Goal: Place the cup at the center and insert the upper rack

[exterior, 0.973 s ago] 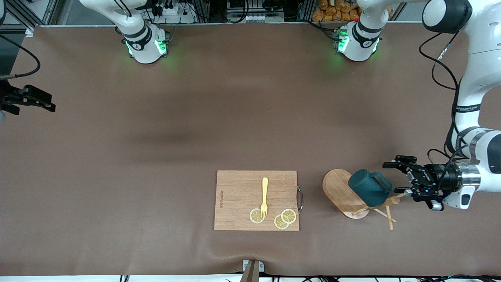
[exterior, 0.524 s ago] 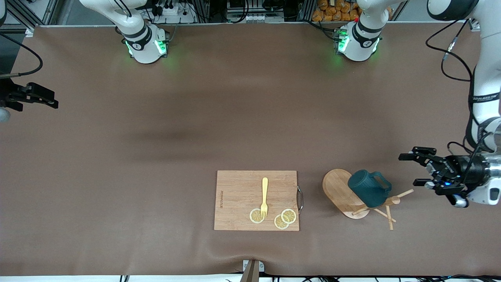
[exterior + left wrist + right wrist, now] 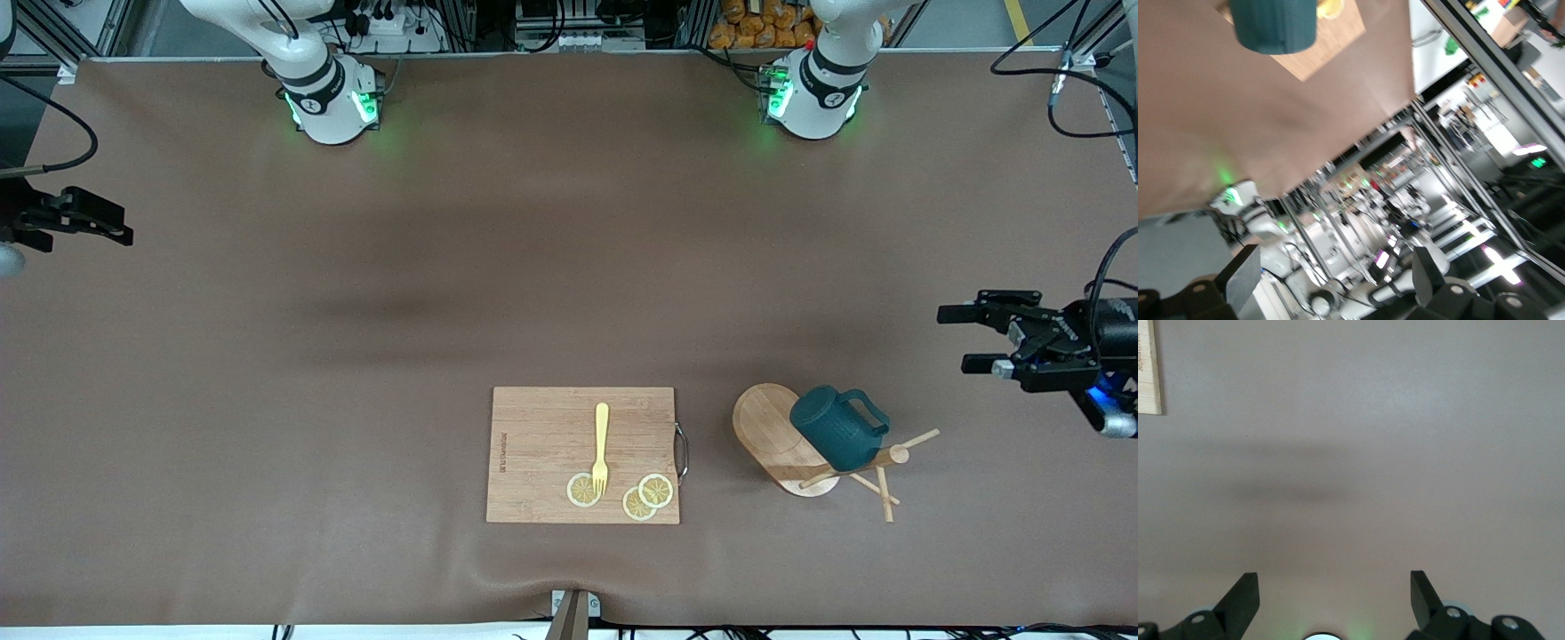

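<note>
Toward the left arm's end of the table, the dark green cup (image 3: 839, 430) sits tilted on the wooden rack (image 3: 782, 437), hung on one of its pegs, w/ the rack's oval base lying on the tabletop just beside the cutting board (image 3: 582, 454). That board carries a yellow fork (image 3: 601, 447) and three lemon slices (image 3: 638, 495).

Left gripper (image 3: 978, 338) hangs in the air over bare table at the edge, well apart from the cup; fingers spread wide, nothing betw. them. Its wrist cam shows the cup (image 3: 1273, 25) large at the top edge, cut off, and mostly room clutter. Right gripper (image 3: 105, 228) hovers over the right arm's end of the table, fingers apart in its wrist view (image 3: 1331, 597), holding nothing; that arm waits.

Progress, as I judge it: the cup's on the rack, near the camera-side edge and off toward the left arm's end, not at table center. No separate upper rack part visible that I can make out, so I can't tell if that bit's done. Both hands free, neither near the cup.
</note>
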Motion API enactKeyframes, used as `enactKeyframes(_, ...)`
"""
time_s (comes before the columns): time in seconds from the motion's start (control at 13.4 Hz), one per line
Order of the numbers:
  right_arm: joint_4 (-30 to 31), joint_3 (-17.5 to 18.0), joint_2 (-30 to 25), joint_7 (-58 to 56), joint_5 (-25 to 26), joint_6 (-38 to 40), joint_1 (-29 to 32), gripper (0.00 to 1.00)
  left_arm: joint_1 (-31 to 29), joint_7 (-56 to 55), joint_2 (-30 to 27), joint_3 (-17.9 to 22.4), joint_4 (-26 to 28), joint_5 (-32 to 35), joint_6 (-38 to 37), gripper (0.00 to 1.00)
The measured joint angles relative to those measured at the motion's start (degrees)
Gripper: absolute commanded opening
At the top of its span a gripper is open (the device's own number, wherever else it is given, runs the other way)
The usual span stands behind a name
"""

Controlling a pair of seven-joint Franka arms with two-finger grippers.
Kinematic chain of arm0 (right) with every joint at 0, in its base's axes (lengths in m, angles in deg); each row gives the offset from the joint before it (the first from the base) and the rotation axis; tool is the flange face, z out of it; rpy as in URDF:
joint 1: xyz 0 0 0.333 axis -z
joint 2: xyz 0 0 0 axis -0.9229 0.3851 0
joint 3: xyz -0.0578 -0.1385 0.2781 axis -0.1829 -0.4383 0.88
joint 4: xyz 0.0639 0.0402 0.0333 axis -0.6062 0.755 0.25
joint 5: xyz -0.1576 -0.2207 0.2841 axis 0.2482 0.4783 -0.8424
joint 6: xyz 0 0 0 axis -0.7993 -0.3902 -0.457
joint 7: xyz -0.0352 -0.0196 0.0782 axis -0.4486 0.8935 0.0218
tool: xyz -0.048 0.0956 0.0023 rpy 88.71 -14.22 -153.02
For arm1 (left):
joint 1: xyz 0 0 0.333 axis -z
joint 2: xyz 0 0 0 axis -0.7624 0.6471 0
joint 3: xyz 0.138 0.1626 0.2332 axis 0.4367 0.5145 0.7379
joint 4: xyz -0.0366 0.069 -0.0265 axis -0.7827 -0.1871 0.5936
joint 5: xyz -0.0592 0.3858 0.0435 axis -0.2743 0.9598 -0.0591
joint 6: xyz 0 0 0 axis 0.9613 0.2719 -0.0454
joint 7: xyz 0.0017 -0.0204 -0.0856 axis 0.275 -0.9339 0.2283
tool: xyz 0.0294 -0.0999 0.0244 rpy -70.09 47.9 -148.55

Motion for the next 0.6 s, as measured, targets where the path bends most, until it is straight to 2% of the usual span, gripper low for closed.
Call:
enactKeyframes(0.22, -0.03, -0.15, -0.01, 0.35, -3.6, -0.51, 0.92, 1.0, 0.38, 1.95, -4.36, -0.56, -0.04, 13.03, -0.1, 1.0)
enactKeyframes(0.6, -0.02, -0.29, 0.0, 0.36, -3.37, -0.52, 1.17, 1.0, 0.73, 6.28, -11.49, -4.87, 0.36, 36.48, -0.22, 1.0)
